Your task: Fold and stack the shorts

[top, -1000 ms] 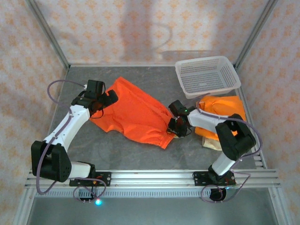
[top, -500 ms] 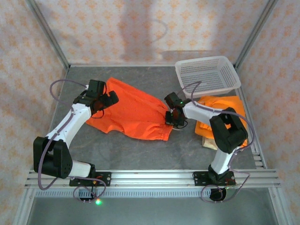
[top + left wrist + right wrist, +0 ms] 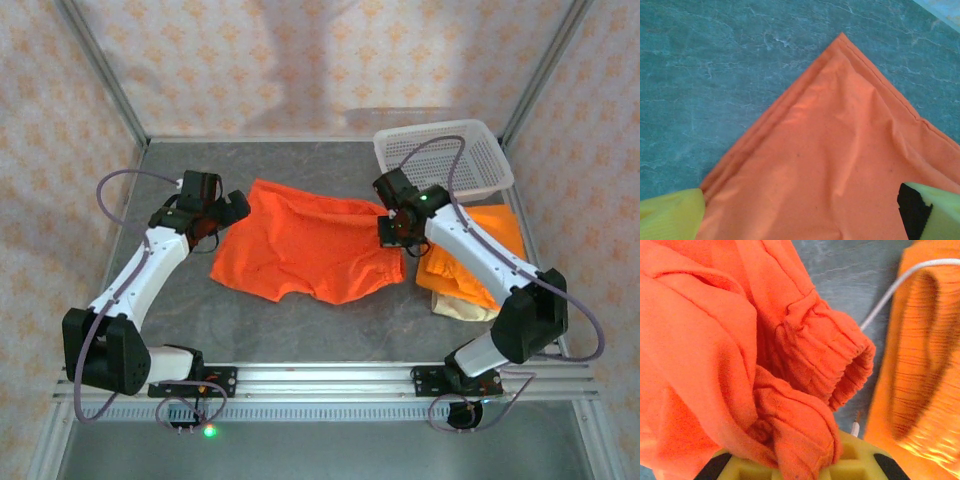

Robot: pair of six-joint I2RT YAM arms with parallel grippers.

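Orange cloth shorts [image 3: 310, 250] lay spread on the grey stone-look tabletop [image 3: 300, 335]; your right hand [image 3: 392, 232] pinched their bunched elastic edge, while your left hand [image 3: 236, 208] stood wide over the opposite corner.

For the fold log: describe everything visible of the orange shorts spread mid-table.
The orange shorts are bright, soft cloth, spread nearly flat on the grey table, legs toward the left. The right gripper pinches their gathered, ribbed waistband corner, lifted and bunched. The left gripper stands open at the opposite hemmed corner.
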